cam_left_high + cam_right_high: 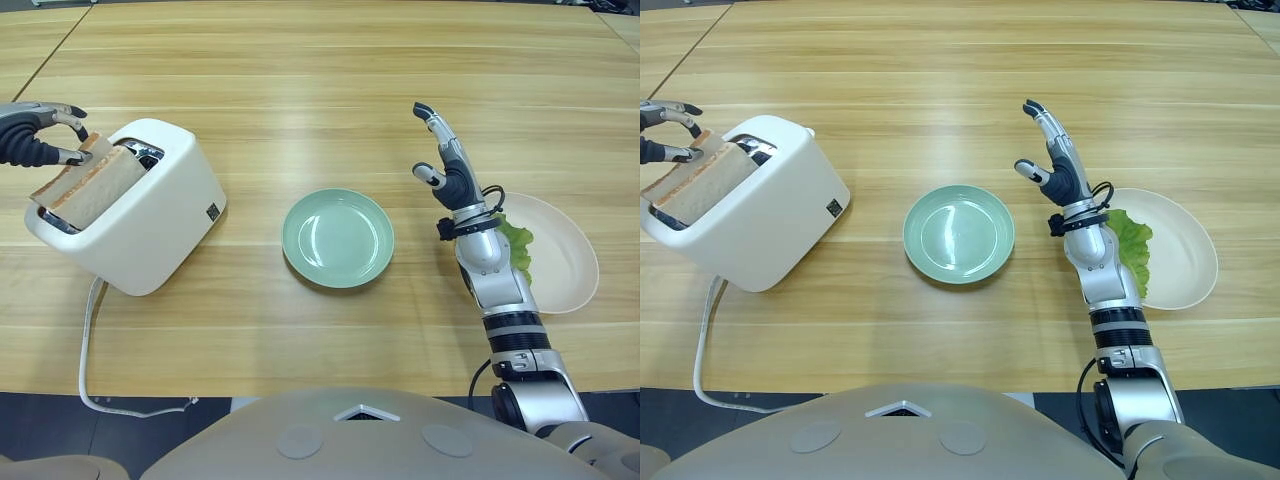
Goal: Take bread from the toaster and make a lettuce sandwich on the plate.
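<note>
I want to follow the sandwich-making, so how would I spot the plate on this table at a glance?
Look at the middle of the wooden table, between the white toaster on the robot's left and the cream bowl with lettuce on its right. The plate is the round, pale green dish there. Unlike the cream bowl, it is green and holds nothing.

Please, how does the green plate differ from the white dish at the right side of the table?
The green plate is round and pale green; the white dish is cream-white and looks more oval. The green plate is empty, while the white dish holds a lettuce leaf. The green plate lies in the middle; the white dish lies further right. Both rest flat on the wooden table.
</note>
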Robot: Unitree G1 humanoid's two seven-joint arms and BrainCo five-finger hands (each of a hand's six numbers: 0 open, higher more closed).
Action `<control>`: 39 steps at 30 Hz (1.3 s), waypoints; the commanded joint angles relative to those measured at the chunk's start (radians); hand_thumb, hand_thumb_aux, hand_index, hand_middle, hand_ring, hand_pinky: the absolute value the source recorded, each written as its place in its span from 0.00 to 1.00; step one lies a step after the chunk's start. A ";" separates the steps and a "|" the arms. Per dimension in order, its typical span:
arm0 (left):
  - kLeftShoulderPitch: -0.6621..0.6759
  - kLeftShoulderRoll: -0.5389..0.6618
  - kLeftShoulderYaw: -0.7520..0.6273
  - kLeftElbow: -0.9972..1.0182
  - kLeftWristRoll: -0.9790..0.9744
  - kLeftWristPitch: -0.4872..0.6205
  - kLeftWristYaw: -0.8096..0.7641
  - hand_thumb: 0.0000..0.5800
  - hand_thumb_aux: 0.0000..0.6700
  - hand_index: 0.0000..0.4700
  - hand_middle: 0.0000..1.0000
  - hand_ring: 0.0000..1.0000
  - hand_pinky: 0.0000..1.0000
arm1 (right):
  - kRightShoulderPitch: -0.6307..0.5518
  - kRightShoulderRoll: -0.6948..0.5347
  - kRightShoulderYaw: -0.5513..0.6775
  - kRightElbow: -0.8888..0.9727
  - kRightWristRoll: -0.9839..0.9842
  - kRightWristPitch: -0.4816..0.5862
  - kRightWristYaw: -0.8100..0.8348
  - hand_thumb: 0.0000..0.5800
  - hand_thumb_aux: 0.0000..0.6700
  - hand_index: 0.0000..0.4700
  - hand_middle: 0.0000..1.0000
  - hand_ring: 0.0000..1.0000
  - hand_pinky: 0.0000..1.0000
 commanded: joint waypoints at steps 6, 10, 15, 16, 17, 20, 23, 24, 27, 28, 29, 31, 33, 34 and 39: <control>0.046 -0.005 -0.045 -0.038 -0.001 -0.013 -0.017 0.89 0.67 0.67 0.00 0.00 0.00 | 0.013 -0.007 0.000 -0.020 -0.003 0.015 0.005 0.00 0.00 0.00 0.00 0.00 0.00; 0.028 -0.017 -0.025 -0.052 -0.047 -0.008 -0.014 1.00 1.00 1.00 0.00 0.00 0.00 | 0.015 -0.007 -0.001 -0.028 -0.001 0.021 0.008 0.00 0.00 0.00 0.00 0.00 0.00; -0.032 -0.023 -0.005 -0.092 -0.131 -0.011 -0.033 1.00 1.00 1.00 0.00 0.00 0.00 | 0.016 -0.008 -0.002 -0.034 -0.001 0.027 0.009 0.00 0.00 0.00 0.00 0.00 0.00; -0.055 -0.022 -0.008 -0.090 -0.143 -0.014 -0.038 1.00 1.00 1.00 0.00 0.00 0.00 | 0.015 -0.007 -0.001 -0.035 -0.002 0.029 0.009 0.00 0.00 0.00 0.00 0.00 0.00; -0.083 -0.019 -0.011 -0.082 -0.152 -0.020 -0.044 1.00 1.00 1.00 0.00 0.00 0.00 | 0.013 -0.005 0.001 -0.035 -0.003 0.032 0.009 0.00 0.00 0.00 0.00 0.00 0.00; -0.172 -0.008 -0.019 -0.053 -0.180 -0.042 -0.064 1.00 1.00 1.00 0.00 0.00 0.00 | 0.006 -0.001 0.008 -0.035 -0.007 0.037 0.008 0.00 0.00 0.00 0.00 0.00 0.00; -0.290 0.014 -0.022 -0.014 -0.210 -0.067 -0.099 1.00 1.00 1.00 0.00 0.00 0.00 | -0.006 0.005 0.019 -0.032 -0.010 0.044 0.010 0.00 0.00 0.00 0.00 0.00 0.00; -0.345 0.021 -0.028 0.003 -0.215 -0.074 -0.110 1.00 1.00 1.00 0.00 0.00 0.00 | -0.008 0.006 0.021 -0.032 -0.011 0.045 0.009 0.00 0.00 0.00 0.00 0.00 0.00; -0.547 -0.006 -0.072 0.040 -0.264 -0.099 -0.176 1.00 1.00 1.00 0.00 0.00 0.00 | -0.016 0.010 0.028 -0.028 -0.015 0.048 0.005 0.00 0.00 0.00 0.00 0.00 0.00; -0.613 -0.040 -0.094 0.045 -0.280 -0.108 -0.193 1.00 1.00 1.00 0.00 0.00 0.00 | -0.020 0.012 0.030 -0.027 -0.016 0.050 0.004 0.00 0.00 0.00 0.00 0.00 0.00; -0.670 -0.077 -0.115 0.053 -0.286 -0.119 -0.195 1.00 1.00 1.00 0.00 0.00 0.00 | -0.024 0.014 0.032 -0.024 -0.017 0.051 0.003 0.00 0.00 0.00 0.00 0.00 0.00; -0.748 -0.166 -0.156 0.064 -0.301 -0.139 -0.192 1.00 1.00 1.00 0.00 0.00 0.00 | -0.032 0.019 0.029 -0.021 -0.008 0.055 0.002 0.00 0.00 0.00 0.00 0.00 0.00; -0.764 -0.253 -0.197 0.033 -0.350 -0.146 -0.217 1.00 1.00 1.00 0.00 0.00 0.00 | -0.045 0.022 0.014 -0.015 0.014 0.065 0.000 0.00 0.00 0.00 0.00 0.00 0.00; -0.755 -0.291 -0.214 0.007 -0.379 -0.138 -0.233 1.00 1.00 1.00 0.00 0.00 0.00 | -0.056 0.022 0.007 -0.012 0.021 0.070 -0.001 0.00 0.00 0.00 0.00 0.00 0.00; -0.683 -0.479 -0.337 -0.030 -0.419 -0.123 -0.280 1.00 1.00 1.00 0.00 0.00 0.00 | -0.090 -0.015 -0.068 -0.019 0.047 0.085 -0.022 0.00 0.00 0.00 0.00 0.00 0.00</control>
